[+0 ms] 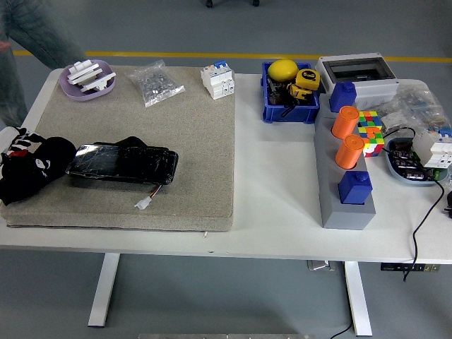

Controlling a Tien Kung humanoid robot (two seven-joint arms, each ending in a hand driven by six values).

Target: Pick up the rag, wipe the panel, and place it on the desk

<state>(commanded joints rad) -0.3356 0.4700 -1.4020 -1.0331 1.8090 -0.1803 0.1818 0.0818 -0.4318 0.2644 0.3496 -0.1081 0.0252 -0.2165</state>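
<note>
The left gripper, black with white and red print, is at the left edge of the beige mat (176,120). Its right end touches the left end of the panel. The panel (123,163) is a glossy black slab lying flat on the mat, with a small black lump at its top edge and a white connector (143,203) on short wires by its front right corner. The right gripper is not in view.
On the mat's far edge are a purple dish (88,78) of white parts, a bag of screws (157,83) and a white breaker (217,79). To the right stand a blue bin (289,92), a grey block (346,191) with orange and blue pegs, and a colour cube (370,129). A person's legs (35,35) are at top left.
</note>
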